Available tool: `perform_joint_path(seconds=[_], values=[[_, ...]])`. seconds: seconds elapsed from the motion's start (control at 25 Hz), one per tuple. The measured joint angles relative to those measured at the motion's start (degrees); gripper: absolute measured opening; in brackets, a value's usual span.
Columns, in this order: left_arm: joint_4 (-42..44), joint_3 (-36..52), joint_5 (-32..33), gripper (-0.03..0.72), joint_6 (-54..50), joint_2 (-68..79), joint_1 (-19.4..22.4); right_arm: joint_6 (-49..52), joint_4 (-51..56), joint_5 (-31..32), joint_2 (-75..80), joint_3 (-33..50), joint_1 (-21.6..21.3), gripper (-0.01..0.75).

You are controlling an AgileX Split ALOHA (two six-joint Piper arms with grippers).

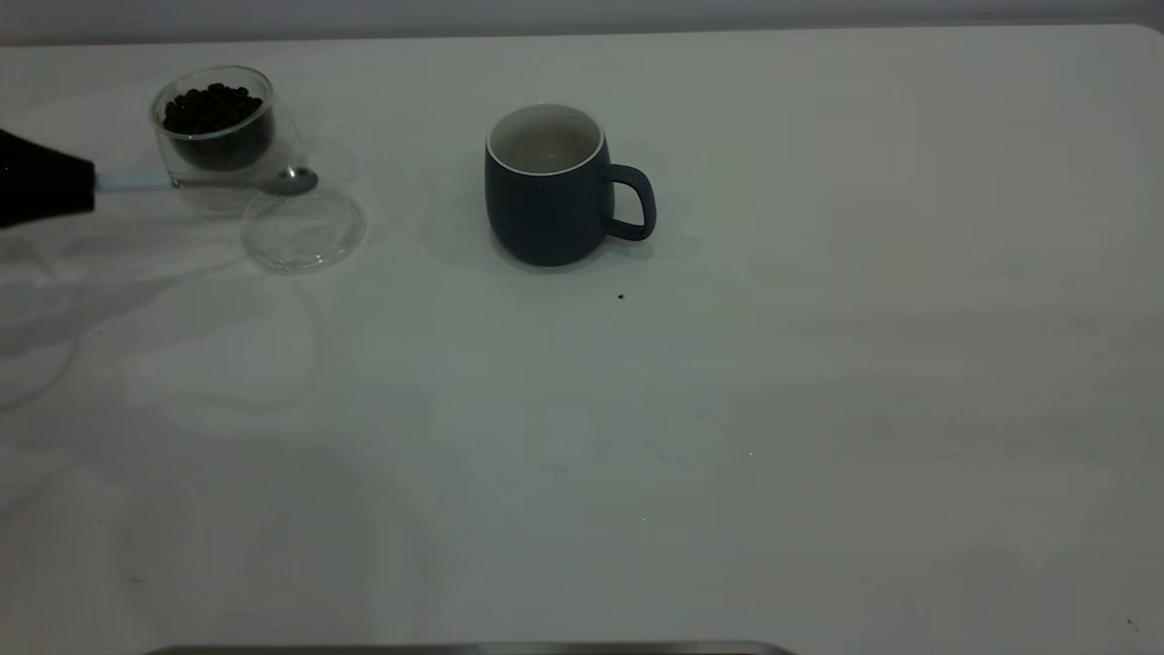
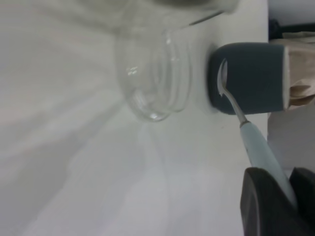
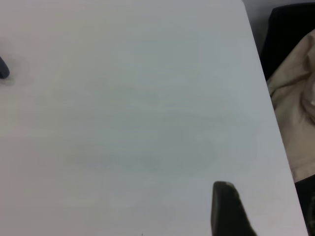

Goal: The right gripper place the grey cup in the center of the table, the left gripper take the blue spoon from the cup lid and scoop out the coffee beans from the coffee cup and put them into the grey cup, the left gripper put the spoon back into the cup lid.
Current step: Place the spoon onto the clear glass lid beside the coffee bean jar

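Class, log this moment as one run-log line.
left gripper: shut on blue spoon, above cup lid | grey cup: centre, no beans visible | coffee beans: in coffee cup, some in grey cup

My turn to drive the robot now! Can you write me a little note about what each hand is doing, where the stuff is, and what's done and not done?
Left gripper: at the table's left edge, shut on the blue spoon, held above the cup lid, in front of the coffee cup.
Right gripper: off to the side over bare table, holding nothing; only one finger shows.
Grey cup: upright at the centre, no beans visible inside.
Coffee beans: in the coffee cup, some in the mug.
Done: mug placed, spoon picked up, beans scooped into the mug.
Left: return spoon to lid.
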Motion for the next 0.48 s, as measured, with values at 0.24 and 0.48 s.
perform_joint_path(seconds=[0.24, 0.48], values=[[-1.49, 0.00, -3.50, 0.131, 0.00, 1.90, 0.00, 0.00, 0.00, 0.00, 0.00, 0.00, 0.00, 0.358], [-4.36, 0.00, -4.19, 0.131, 0.00, 3.63, 0.00, 0.00, 0.00, 0.00, 0.00, 0.00, 0.00, 0.358]])
